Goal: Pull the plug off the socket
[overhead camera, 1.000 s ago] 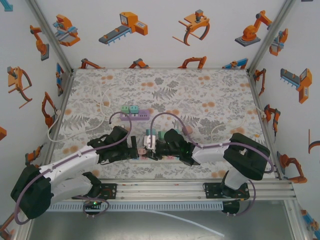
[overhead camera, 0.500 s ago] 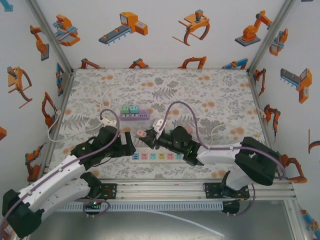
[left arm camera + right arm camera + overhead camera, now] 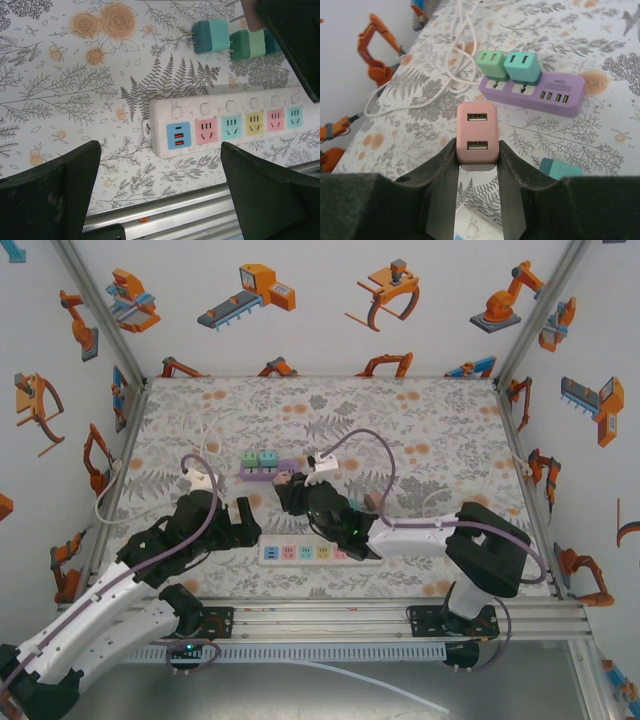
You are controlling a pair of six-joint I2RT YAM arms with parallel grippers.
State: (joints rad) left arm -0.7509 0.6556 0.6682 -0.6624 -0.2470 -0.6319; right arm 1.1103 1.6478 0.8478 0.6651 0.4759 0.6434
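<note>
My right gripper (image 3: 477, 150) clamped on the pink plug (image 3: 477, 134), held clear of the white socket strip (image 3: 305, 552) lying along the near edge of the table (image 3: 450, 420), my left gripper (image 3: 160, 185) spread wide over that strip's left end, purple strip (image 3: 540, 90) mid-table carrying two green plugs (image 3: 510, 64)

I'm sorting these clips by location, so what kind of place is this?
Probably a robot training cell, not a home: orange robot stickers on white walls, an aluminium frame, and a floral-covered table with a white power strip, while the right gripper grips a pink plug.
</note>
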